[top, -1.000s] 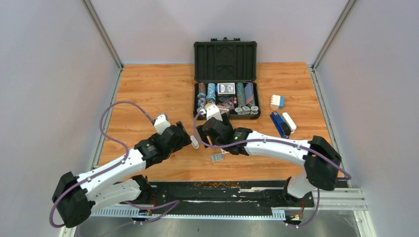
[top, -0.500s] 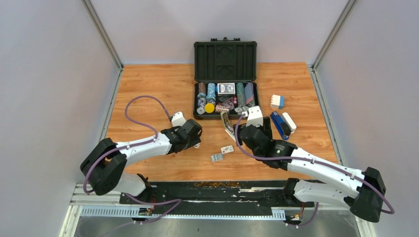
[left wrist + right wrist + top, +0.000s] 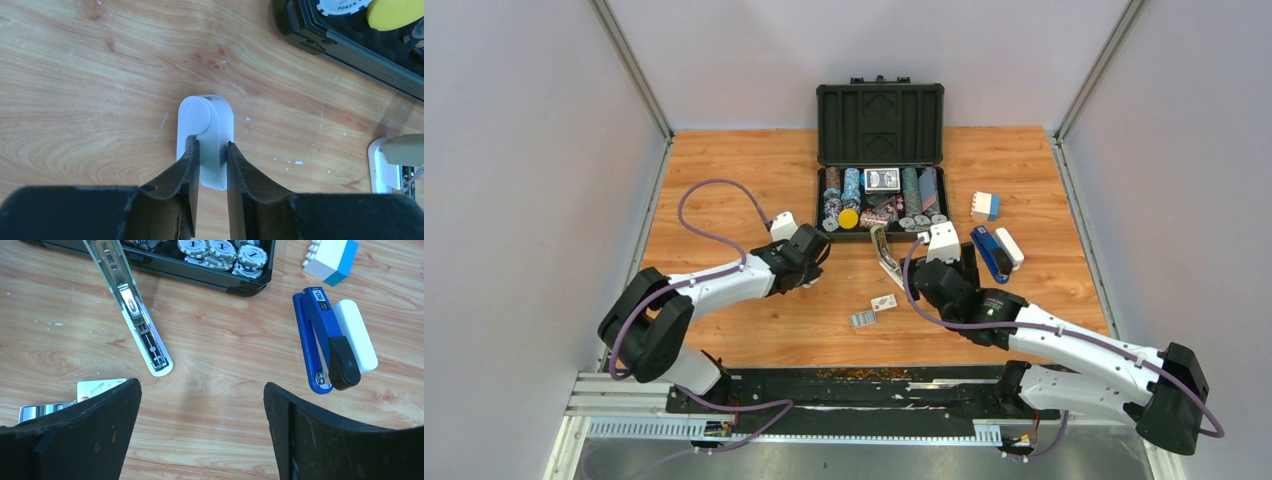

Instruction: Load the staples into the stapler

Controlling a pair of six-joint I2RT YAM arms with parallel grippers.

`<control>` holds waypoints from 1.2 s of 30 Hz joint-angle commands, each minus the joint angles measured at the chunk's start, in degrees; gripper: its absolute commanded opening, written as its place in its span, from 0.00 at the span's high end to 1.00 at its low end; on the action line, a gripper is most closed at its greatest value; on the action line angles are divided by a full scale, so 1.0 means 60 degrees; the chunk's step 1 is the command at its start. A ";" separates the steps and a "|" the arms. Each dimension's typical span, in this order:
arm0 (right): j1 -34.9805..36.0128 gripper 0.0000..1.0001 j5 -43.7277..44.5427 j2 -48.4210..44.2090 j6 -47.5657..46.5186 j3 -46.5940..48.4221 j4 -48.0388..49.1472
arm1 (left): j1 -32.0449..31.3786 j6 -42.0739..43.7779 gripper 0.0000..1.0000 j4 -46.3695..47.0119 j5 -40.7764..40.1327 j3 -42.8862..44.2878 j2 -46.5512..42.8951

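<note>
From here, what matters is how the staples [image 3: 42, 411] lie against the stapler [image 3: 136, 320] and against my 2 arms. The stapler lies on the tabletop [image 3: 220, 355], hinged open. Its pale metal rail is bared and slopes up toward the chip case [image 3: 880, 122], and its long axis runs roughly far-to-near, with the rounded white tip toward me. The staples are a silvery strip lying just beside their small white box [image 3: 100, 386], a little nearer my side than that tip and apart from it. The strip's long axis runs roughly left-to-right, so it sits crosswise to the rail. I judge it would have to be turned about a quarter turn before it could drop into the channel. The right pincer [image 3: 200, 390] hangs wide with nothing between its fingers. It points toward the case, with the stapler ahead and to its left. The strip is low on its left, partly hidden behind its own left finger. The left pincer [image 3: 211, 145] is drawn narrow on a small white rounded piece [image 3: 206, 117] lying on the wood. It looks pinched there, so that arm is occupied. The strip lies between the 2 arms, somewhat closer to the right one. My read is that the free right arm should take it, shifting left and back. The blue stapler [image 3: 320, 340] off to the right is not my target.
</note>
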 commanded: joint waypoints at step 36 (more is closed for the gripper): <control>-0.0041 0.07 -0.1085 -0.0012 -0.0084 -0.0130 0.0005 | 0.6245 0.1435 0.74 1.0061 0.8789 0.1255 0.4592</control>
